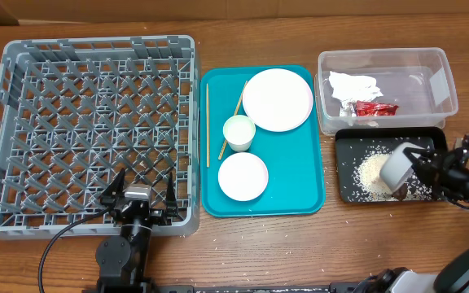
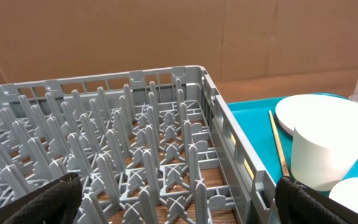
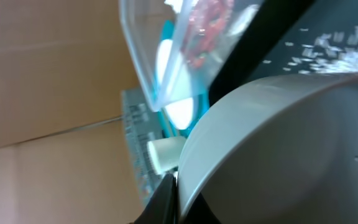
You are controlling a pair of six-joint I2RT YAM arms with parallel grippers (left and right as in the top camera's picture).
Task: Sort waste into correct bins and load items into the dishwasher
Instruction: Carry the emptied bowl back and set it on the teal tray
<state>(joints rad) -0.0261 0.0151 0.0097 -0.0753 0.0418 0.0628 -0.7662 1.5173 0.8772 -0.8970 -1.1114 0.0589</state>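
My right gripper (image 1: 416,165) is shut on the rim of a white bowl (image 1: 397,167), tipped on its side over the black tray (image 1: 344,146), where white rice (image 1: 373,172) lies heaped. In the right wrist view the bowl (image 3: 291,149) fills the lower right of the frame, its rim pinched by my right gripper (image 3: 176,186). The clear tub (image 1: 444,81) holds a crumpled napkin (image 1: 352,84) and a red wrapper (image 1: 374,108). My left gripper (image 1: 141,192) stands open over the front edge of the grey dish rack (image 1: 96,45), nothing between its fingers (image 2: 42,199).
A teal tray (image 1: 300,183) between rack and bins carries a large plate (image 1: 277,99), a cup (image 1: 238,132), a small plate (image 1: 243,177) and chopsticks (image 1: 208,122). A few rice grains lie on the wood in front of the teal tray.
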